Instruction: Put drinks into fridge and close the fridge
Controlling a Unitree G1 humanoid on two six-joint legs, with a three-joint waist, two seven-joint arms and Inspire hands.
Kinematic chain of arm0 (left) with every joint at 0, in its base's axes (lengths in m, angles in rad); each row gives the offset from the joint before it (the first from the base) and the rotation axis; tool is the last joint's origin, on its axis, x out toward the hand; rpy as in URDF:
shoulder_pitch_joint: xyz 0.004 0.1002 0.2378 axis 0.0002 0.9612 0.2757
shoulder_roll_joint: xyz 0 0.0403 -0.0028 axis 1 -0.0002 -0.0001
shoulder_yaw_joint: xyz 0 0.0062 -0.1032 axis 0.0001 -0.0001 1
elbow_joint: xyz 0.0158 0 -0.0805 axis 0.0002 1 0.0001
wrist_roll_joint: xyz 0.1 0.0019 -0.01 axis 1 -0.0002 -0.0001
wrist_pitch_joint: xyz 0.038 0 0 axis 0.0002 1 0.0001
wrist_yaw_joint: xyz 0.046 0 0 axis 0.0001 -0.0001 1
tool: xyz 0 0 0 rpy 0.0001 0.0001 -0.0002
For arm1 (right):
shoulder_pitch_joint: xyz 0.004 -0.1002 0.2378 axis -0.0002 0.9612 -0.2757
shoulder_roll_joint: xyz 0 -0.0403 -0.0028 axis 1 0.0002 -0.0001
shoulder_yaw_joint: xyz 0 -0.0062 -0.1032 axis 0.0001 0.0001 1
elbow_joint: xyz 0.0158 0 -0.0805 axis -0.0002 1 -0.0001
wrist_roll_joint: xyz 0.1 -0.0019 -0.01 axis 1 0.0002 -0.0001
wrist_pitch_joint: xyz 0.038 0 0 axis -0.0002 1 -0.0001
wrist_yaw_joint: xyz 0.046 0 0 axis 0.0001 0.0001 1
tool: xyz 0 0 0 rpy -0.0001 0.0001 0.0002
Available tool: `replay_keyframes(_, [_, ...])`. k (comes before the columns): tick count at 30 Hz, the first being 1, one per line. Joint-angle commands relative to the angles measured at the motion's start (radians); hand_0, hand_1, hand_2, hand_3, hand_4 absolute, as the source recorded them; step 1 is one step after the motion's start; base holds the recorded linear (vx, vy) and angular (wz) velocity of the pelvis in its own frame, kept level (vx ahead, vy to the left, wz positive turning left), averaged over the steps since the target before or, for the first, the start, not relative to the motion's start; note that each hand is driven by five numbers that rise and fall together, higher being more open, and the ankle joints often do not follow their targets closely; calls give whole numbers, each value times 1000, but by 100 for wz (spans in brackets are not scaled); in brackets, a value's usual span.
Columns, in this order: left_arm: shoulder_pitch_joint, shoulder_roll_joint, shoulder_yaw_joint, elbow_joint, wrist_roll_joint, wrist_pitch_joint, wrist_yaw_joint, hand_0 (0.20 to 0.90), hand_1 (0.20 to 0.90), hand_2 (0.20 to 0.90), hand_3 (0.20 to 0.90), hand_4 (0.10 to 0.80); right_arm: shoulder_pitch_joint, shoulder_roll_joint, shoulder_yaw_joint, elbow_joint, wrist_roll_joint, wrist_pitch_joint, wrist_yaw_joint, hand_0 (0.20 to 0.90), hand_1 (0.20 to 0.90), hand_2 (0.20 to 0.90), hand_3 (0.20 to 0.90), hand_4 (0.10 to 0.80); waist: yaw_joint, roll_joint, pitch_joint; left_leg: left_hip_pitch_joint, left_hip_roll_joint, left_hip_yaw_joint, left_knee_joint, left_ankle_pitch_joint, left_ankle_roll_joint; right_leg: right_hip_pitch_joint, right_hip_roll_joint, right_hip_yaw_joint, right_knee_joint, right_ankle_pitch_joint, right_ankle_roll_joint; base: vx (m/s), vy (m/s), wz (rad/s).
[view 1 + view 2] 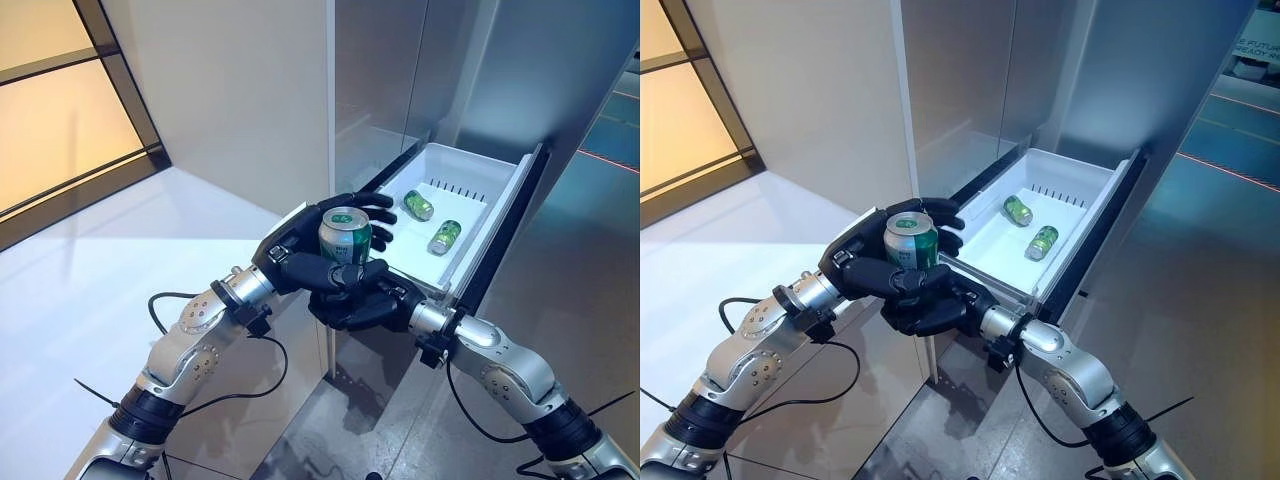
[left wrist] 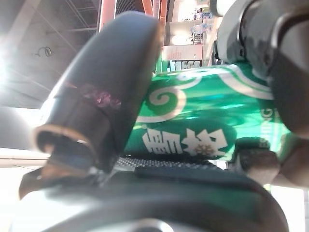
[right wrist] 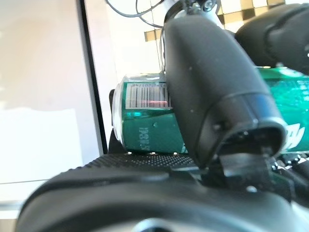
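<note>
Green can (image 1: pixel 345 236) stands upright, held by both hands just in front of the open drawer (image 1: pixel 505 190). Left hand (image 1: pixel 300 250) has fingers curled round it from the left; right hand (image 1: pixel 358 300) clamps it from below w/ thumb on its side. Two more cans (image 1: pixel 419 205) (image 1: pixel 445 237) lie inside the white drawer, apart.

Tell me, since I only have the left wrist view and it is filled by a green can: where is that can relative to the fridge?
Observer: The green can is upright at the near end of the open white drawer.
Operator: Is only my left hand on it?
Observer: No, the left hand and the right hand both curl round it.
Operator: Anything in the drawer?
Observer: Two cans lie on their sides inside.
</note>
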Motion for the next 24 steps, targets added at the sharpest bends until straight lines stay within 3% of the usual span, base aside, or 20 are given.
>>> replay_keyframes(1, [-148,-54,28,-108,6,-246,32,900,900,900,900,800,-207,48,-125,-35,18,-72,-80,300,300,300,200,100,10,-54,-71,-9,-23,-12,7,-29,10,12,-33,-19,36,-18,39,0,0,0])
replay_keyframes(6, [-135,-44,71,-109,92,-308,93,900,900,900,900,800,-220,-3,-189,3,-65,-65,-115,300,300,300,200,100,14,-62,-69,-8,-24,-23,8,-30,9,15,-33,-23,37,-20,37,0,0,0])
replay_keyframes(19, [-176,-92,105,-71,80,-387,209,900,900,900,900,800,-374,-68,-242,270,-251,-76,-262,300,300,300,200,100,40,-79,-62,-10,-23,-64,7,-31,3,23,-33,-52,53,-37,30,8,-2,3])
replay_keyframes(20, [-178,-98,106,-68,74,-378,208,900,900,900,900,800,-385,-73,-243,291,-244,-77,-277,300,300,300,200,100,43,-80,-62,-9,-22,-67,7,-30,2,24,-34,-55,54,-39,30,47,-6,8])
replay_keyframes(24, [-184,-134,86,-41,-35,-199,181,900,900,900,900,800,-459,-102,-243,408,-267,-102,-359,300,300,300,200,100,66,-81,-54,-9,-23,-89,9,-30,0,33,-36,-74,60,-46,28,48,-6,14])
